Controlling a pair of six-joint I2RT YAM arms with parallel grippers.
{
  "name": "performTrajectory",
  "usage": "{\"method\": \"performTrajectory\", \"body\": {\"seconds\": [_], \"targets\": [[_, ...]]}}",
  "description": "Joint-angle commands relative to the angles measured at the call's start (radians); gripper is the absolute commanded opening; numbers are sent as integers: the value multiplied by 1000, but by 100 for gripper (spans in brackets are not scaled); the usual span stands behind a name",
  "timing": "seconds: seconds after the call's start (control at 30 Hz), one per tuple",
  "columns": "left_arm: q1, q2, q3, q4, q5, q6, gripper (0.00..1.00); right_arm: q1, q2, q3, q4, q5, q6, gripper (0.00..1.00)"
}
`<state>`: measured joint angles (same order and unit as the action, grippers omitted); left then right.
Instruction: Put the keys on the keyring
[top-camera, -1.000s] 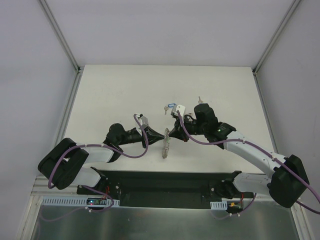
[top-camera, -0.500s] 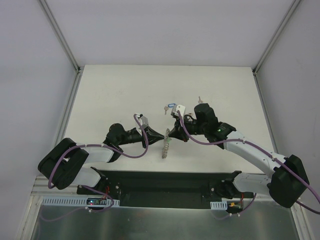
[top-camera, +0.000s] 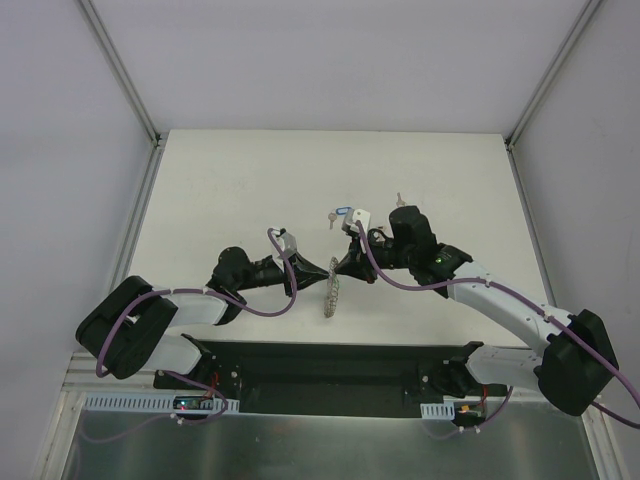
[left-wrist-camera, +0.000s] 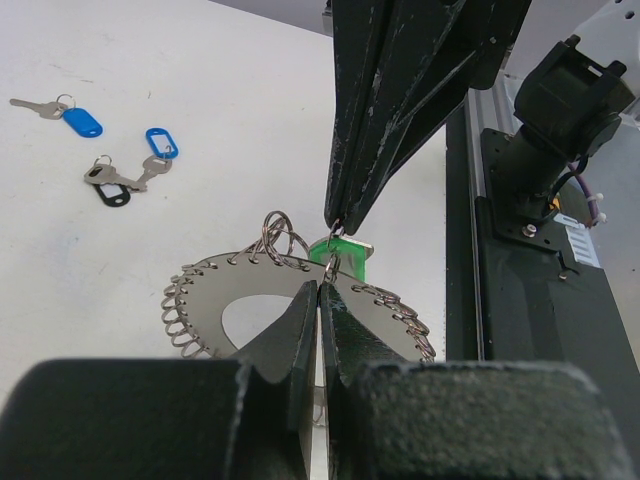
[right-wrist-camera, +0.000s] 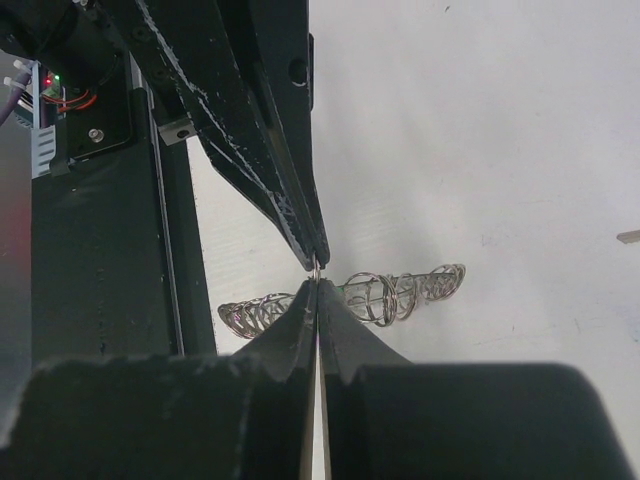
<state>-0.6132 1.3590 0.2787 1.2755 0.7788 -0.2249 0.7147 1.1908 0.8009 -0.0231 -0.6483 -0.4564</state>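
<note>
Clearly the step in hand is threading: the two grippers meet tip to tip above the front middle of the table, and the keyring hangs between them. The left gripper has its fingers pressed together on the rim of the keyring and carries it edge-on to the top camera. The right gripper is also closed, and it seems to pinch the small split ring of the green-tagged key, which hangs directly against the keyring's rim. Whether this small ring has already caught a loop I cannot tell. To do the step well, I judge that the left arm should keep the keyring steady while the right one makes only small, slow moves and turns the split ring along one loop. A pull sideways could twist the keyring out of the clamp. The keyring is a flat grey metal plate with an opening in the middle and a fringe of thin wire loops around it; it looks stiff, smooth and slippery. The green tag is oval plastic. The other keys lie on the matte white table, well apart from the grippers, two with blue tags and one with a tag that looks dark.
</note>
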Motion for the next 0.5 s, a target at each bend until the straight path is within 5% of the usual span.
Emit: {"method": "performTrajectory", "body": {"seconds": [0.0,0.47], "targets": [[9,-21,2,269,31,-4,0,-1,9,11,49,-68,-1,1],[9,-20,10,266,28,-19,0,8,33,23,28,-88,-13,1]]}}
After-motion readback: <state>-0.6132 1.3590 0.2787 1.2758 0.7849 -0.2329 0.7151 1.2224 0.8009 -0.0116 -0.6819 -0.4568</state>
